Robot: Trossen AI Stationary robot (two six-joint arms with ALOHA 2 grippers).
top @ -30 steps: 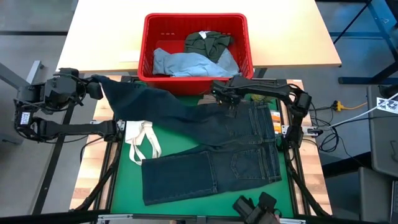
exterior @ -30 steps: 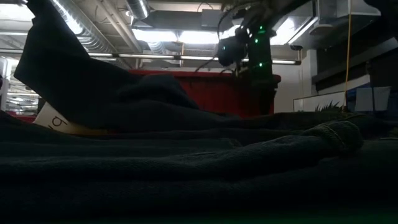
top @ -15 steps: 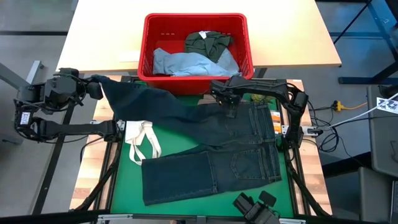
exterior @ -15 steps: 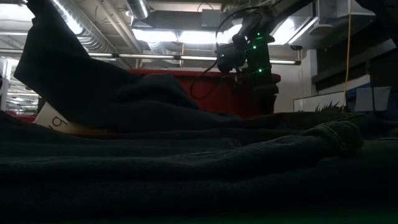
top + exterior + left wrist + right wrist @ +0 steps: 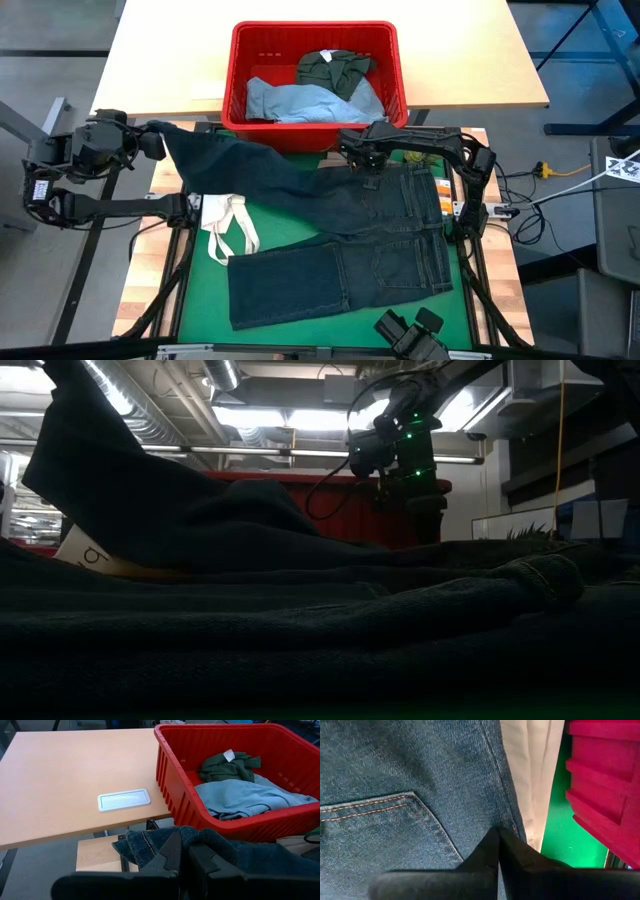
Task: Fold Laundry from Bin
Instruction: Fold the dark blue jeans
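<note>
High view shows me the dark navy denim jeans (image 5: pixel 340 250) spread on the green mat in the middle. The red plastic bin (image 5: pixel 392 70) sits at the top. My right gripper (image 5: pixel 368 168) is pinched shut on the jeans' side edge by the back pocket, near the bin. My left gripper (image 5: pixel 155 143) is clamped on one leg's end at far left. That leg runs sideways between my claws.

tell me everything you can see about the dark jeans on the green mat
The dark navy jeans are heavy denim with tan stitching and back pockets up, spread over the green mat. One leg lies flat toward the front; the other is pulled up and out to the left, its hem clamped in the shut left gripper. The right gripper is shut on the side edge by the back pocket, near the red bin. The raised leg drapes over a white tote bag.
</note>
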